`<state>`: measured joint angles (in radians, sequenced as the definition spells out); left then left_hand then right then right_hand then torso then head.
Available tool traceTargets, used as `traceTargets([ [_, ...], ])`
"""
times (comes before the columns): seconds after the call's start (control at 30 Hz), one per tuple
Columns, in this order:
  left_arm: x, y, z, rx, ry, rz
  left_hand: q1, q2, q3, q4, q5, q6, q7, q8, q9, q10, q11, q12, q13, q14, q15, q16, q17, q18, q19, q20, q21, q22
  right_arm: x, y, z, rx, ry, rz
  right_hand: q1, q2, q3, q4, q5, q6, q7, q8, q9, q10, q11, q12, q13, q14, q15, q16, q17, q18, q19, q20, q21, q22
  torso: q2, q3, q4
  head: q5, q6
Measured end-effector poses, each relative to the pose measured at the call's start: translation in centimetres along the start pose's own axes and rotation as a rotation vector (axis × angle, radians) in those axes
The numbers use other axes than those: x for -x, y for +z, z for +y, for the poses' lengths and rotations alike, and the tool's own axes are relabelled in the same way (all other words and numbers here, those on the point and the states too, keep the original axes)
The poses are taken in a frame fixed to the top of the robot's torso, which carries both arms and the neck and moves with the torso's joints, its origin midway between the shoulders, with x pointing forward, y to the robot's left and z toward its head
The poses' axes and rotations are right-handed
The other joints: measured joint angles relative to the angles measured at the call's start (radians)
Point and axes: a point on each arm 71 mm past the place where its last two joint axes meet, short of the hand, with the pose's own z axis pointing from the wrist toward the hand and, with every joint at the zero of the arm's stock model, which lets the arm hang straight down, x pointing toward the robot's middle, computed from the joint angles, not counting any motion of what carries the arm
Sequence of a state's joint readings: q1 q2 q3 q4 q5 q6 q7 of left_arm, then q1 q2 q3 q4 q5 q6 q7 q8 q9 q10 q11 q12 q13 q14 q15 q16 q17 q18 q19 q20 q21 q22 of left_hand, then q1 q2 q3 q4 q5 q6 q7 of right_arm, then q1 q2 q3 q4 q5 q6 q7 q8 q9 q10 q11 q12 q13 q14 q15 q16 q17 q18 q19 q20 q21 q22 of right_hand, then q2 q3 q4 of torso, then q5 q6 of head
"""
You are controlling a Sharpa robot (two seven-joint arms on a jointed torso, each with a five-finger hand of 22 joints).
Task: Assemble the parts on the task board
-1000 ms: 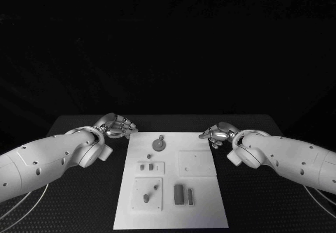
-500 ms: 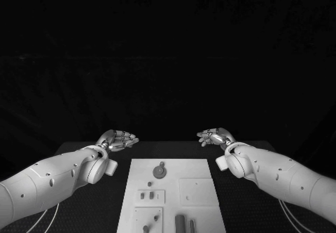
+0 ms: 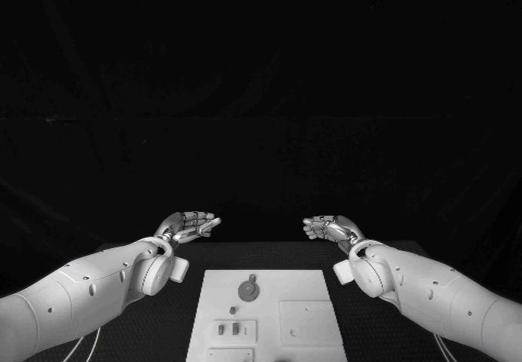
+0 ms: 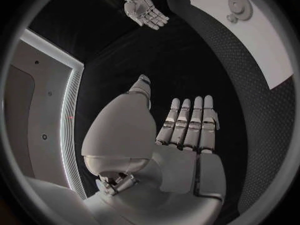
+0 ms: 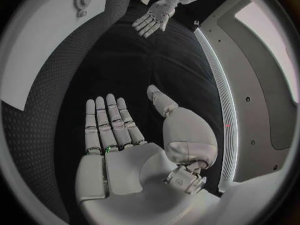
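Hovering silver hands [image 3: 191, 224] [image 3: 330, 226], flat white board [image 3: 315, 283]

Dim around me: beyond my hands all is black, while my white arms catch the light; my wrist views curve strongly toward their dark rims

A robotics lab test bench: a black table [image 3: 163, 332] carrying a white task board [image 3: 315, 290] against dark backdrop

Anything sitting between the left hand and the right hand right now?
Nothing: in the head view the left hand and right hand hang open past the task board's far edge, with bare dark space between them.
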<state>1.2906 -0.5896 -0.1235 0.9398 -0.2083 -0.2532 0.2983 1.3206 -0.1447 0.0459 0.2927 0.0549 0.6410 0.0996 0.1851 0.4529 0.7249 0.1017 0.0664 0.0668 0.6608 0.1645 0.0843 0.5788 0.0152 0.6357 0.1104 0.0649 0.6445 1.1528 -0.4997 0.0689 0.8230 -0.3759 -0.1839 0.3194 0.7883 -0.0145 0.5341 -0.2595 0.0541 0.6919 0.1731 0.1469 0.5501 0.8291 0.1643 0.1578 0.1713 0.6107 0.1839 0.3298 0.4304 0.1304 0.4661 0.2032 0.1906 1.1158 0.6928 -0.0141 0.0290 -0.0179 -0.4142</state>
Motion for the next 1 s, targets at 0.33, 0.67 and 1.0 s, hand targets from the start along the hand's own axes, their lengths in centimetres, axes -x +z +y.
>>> traceTargets([
  [0.33, -0.7, 0.2, -0.2, -0.007, -0.027, 0.029, -0.004, 0.004, 0.003, 0.001, 0.000, -0.007, 0.000, 0.000, 0.006, -0.007, 0.000, 0.000, 0.001, -0.004, 0.004, 0.000, -0.001, 0.000, -0.002, -0.002, 0.000, -0.004, 0.1, -0.2, 0.2, 0.015, 0.022, 0.025, -0.004, 0.004, -0.021, 0.010, 0.000, -0.009, 0.006, 0.005, -0.005, 0.004, 0.004, -0.023, -0.030, -0.006, 0.006, -0.010, -0.013, -0.015, -0.021, 0.004, -0.015, 0.014, -0.010, 0.0100, 0.0026, 0.008, -0.010],
  [0.67, -1.8, -0.8, 0.7, 0.007, -0.053, 0.045, -0.444, 0.110, -0.033, -0.216, -0.040, -0.477, -0.073, -0.135, -0.331, -0.536, -0.074, -0.047, -0.048, -0.490, -0.120, -0.062, -0.427, 0.000, -0.471, -0.081, -0.045, -0.476, -0.7, -0.9, 0.0, 0.012, 0.035, 0.040, -0.585, 0.014, -0.402, 0.195, -0.037, -0.515, -0.125, -0.106, -0.408, -0.612, -0.119, -0.125, -0.135, -0.454, -0.134, -0.248, -0.322, -0.096, -0.352, -0.149, -0.146, -0.622, -0.023, 0.0113, 0.0002, 0.009, -0.032],
  [1.0, -6.5, -5.2, 2.2, 0.015, -0.176, 0.052, -1.142, 0.138, -0.045, -0.275, -0.046, -0.607, -0.096, -0.174, -0.429, -0.687, -0.097, -0.060, -0.063, -0.625, -0.158, -0.077, -0.550, 0.000, -0.601, -0.107, -0.056, -0.612, -4.1, -4.4, 0.2, 0.024, 0.120, 0.038, -0.748, 0.014, -0.505, 0.249, -0.047, -0.655, -0.165, -0.136, -0.522, -0.786, -0.156, -0.146, -0.164, -0.579, -0.175, -0.311, -0.410, -0.116, -0.440, -0.196, -0.177, -1.019, -0.096, 0.0128, -0.0170, 0.015, -0.136],
])
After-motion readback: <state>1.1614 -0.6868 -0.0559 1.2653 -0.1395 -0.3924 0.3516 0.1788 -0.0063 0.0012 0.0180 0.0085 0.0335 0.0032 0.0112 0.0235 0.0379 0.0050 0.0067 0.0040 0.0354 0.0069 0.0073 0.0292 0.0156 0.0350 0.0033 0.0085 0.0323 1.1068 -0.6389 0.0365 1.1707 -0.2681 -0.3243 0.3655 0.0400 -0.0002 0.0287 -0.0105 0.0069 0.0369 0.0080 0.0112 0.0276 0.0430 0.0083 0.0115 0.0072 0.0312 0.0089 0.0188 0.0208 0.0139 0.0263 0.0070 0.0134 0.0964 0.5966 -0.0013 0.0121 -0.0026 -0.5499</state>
